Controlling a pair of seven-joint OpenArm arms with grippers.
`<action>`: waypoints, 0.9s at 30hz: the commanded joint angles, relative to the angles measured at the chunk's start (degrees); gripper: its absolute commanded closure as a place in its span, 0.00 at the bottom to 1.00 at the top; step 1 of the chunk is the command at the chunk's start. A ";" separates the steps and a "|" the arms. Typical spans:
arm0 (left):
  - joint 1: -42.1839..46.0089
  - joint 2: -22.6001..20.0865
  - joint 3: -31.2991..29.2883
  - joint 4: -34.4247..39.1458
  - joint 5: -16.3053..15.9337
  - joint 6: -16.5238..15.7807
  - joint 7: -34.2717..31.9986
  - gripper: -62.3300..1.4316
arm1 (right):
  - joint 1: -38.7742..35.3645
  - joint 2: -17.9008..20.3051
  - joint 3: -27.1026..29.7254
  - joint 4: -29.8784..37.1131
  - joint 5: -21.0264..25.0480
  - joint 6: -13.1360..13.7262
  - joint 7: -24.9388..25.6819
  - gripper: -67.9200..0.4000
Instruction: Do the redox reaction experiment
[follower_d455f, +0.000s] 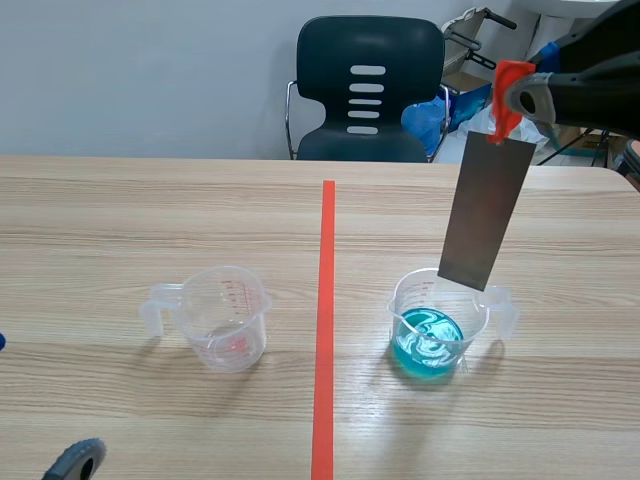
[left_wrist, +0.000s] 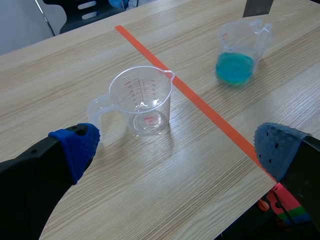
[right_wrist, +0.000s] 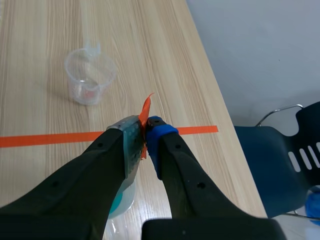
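A grey metal strip with an orange-red tab at its top hangs upright from my right gripper, which is shut on the tab. The strip's lower end hovers over the rim of a clear cup holding blue liquid. An empty clear measuring cup stands left of the orange-red line. My left gripper is open near the table's front edge, with the empty cup ahead of it between its fingers' lines and the blue-liquid cup farther off.
A dark chair stands behind the table's far edge, with clutter beside it at the back right. The orange-red tape line runs down the middle of the wooden table.
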 joint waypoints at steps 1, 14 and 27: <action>0.13 0.15 -0.11 0.76 -0.20 0.07 -0.83 0.00 | 1.29 0.81 0.22 0.52 2.08 1.05 0.68 0.98; 0.13 0.15 -0.11 0.76 -0.20 0.07 -0.85 0.00 | 1.29 0.81 0.22 0.52 4.07 2.21 0.68 0.98; 0.13 0.15 -0.11 0.76 -0.20 0.07 -0.85 0.00 | 1.31 0.83 0.22 0.52 4.07 2.21 0.68 0.98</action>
